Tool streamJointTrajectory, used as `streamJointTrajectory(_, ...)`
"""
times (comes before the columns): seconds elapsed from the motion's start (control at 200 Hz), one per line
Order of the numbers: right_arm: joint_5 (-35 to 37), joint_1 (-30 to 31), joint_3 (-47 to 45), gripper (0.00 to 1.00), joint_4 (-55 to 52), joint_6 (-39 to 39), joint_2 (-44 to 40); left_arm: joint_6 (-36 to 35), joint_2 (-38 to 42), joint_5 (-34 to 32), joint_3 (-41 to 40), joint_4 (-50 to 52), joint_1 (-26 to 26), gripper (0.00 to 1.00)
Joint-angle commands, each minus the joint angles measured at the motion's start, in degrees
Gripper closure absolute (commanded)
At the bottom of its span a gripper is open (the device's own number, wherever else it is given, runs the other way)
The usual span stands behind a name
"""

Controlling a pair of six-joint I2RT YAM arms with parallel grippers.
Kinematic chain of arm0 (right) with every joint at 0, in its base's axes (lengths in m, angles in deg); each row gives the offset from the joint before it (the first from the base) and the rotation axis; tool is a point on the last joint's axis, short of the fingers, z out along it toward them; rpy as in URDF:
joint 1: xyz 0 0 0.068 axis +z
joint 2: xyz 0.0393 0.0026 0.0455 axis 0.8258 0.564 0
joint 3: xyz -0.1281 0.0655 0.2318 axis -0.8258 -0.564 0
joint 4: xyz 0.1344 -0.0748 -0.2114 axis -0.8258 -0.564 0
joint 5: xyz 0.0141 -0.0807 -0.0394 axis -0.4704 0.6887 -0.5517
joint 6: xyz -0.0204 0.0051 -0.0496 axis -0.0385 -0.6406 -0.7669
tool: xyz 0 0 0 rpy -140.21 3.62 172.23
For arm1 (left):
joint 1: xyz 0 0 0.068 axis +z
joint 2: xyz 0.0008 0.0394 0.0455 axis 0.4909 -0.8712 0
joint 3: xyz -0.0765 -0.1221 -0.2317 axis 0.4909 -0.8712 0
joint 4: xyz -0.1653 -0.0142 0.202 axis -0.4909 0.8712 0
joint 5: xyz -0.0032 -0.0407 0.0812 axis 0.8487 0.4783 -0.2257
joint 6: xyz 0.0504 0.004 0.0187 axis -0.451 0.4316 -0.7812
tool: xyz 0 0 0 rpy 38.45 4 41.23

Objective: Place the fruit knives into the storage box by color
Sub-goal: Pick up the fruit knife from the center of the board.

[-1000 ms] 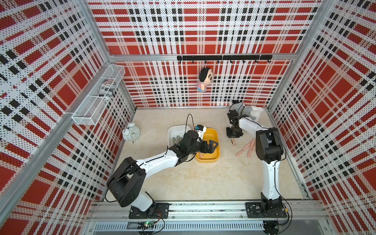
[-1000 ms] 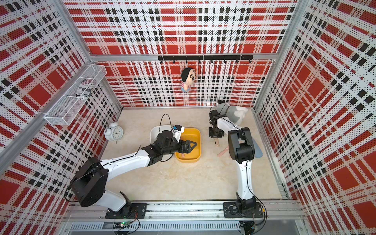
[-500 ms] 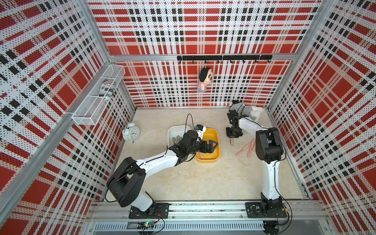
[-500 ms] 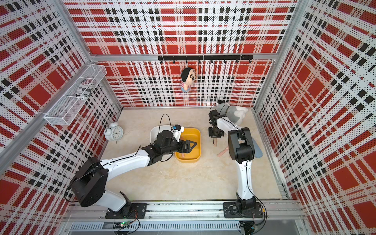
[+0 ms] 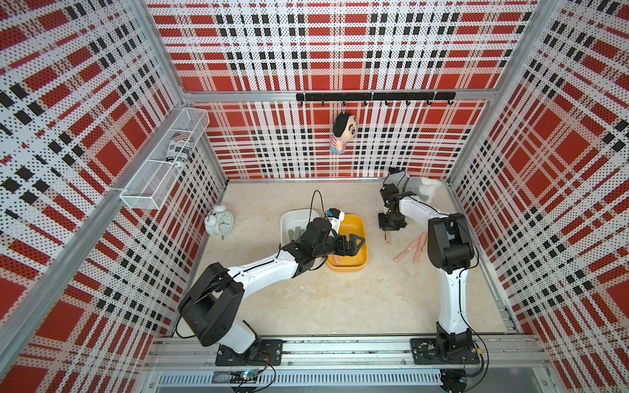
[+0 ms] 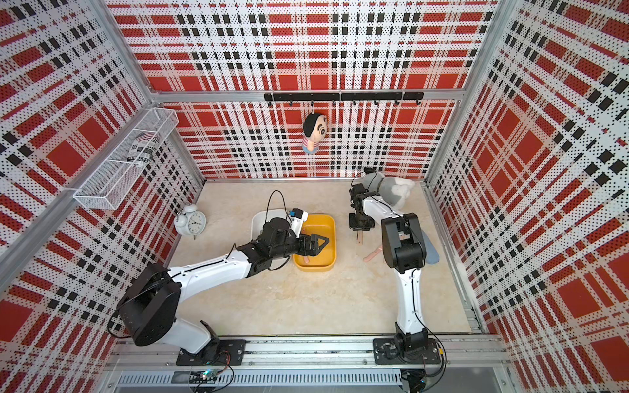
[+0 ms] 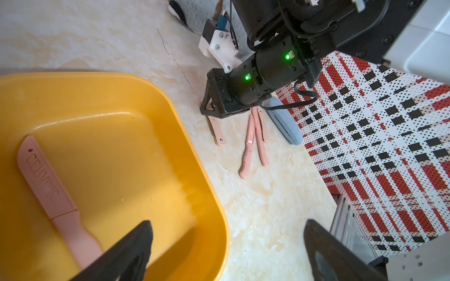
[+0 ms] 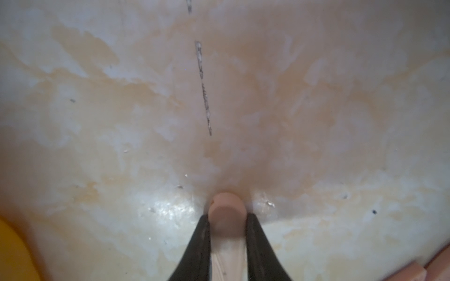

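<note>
Right gripper (image 8: pixel 228 217) clamping pink knife (image 8: pixel 226 206) across narrow edges, knife lying on table (image 8: pixel 109 116) near yellow box (image 7: pixel 117 79). Left gripper (image 7: pixel 227 227) gaping over box, holding nothing. Knife seeming light, stiff, thin, slick: gripping near one end likely risking twisting, slipping.

Left tool (image 5: pixel 354 244) spread wide; right tool (image 8: pixel 228 216) apparently pinched close.

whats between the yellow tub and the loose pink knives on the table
The right pincer, closed on another pink knife; otherwise bare tabletop. Clearest in the left wrist view.
</note>
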Motion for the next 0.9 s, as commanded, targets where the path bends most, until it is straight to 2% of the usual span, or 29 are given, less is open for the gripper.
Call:
streamJointTrajectory(0.0, -0.84, 0.28, 0.70, 0.80, -3.32, -0.39, -0.87, -0.37, 1.74, -0.08, -0.48, -0.48, 0.54, 0.02)
streamJointTrajectory(0.892, -0.54, 3.20, 6.84, 0.80, -8.89, -0.71, -6.31, -1.64, 4.03, -1.36, -0.21, 3.95, 2.93, 0.02)
